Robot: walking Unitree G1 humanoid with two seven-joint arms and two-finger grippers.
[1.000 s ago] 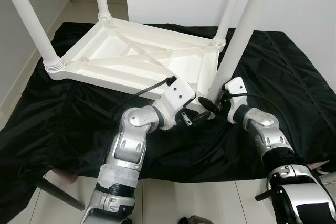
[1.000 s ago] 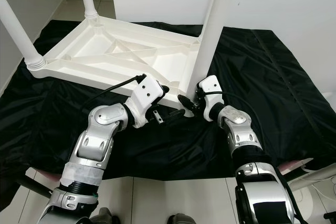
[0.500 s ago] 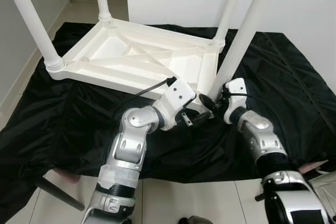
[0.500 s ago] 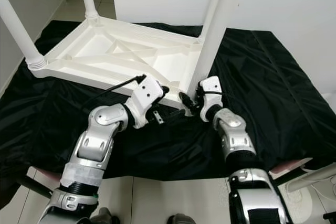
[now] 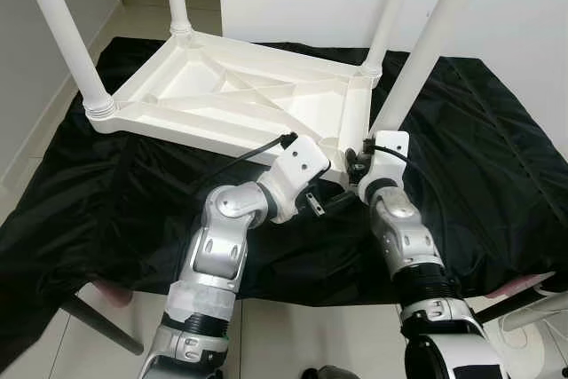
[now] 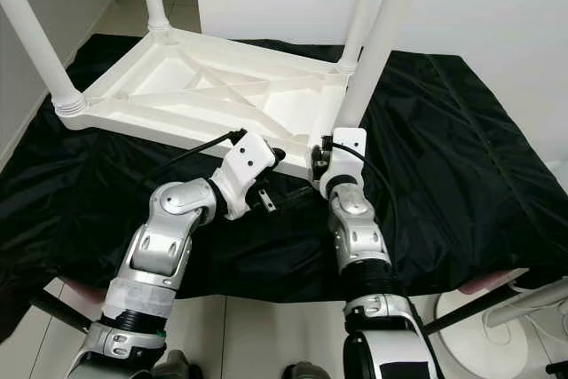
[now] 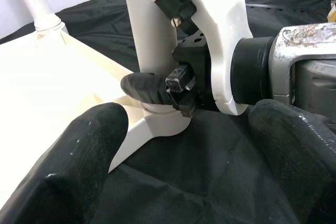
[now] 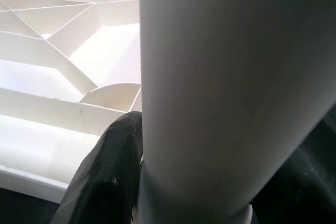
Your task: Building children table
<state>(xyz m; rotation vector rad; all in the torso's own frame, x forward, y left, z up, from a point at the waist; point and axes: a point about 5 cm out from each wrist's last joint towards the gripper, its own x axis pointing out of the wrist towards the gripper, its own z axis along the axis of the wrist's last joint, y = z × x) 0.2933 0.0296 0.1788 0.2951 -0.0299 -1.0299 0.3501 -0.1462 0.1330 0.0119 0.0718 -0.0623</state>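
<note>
On a black cloth point(image 5: 124, 210) spread over a larger table, the white children's table point(image 5: 231, 99) lies upside down with its legs pointing up. The right gripper point(image 5: 357, 169) clasps the base of the nearest table leg point(image 5: 424, 51), one finger point(image 8: 107, 174) on either side. The left gripper point(image 7: 184, 145) hovers just beside that corner, fingers spread wide and empty.

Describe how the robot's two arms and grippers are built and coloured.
Both arms are silver metal segments with black joints. The left gripper and right gripper each have a white housing, a black cable at the wrist and thick black fingers.
</note>
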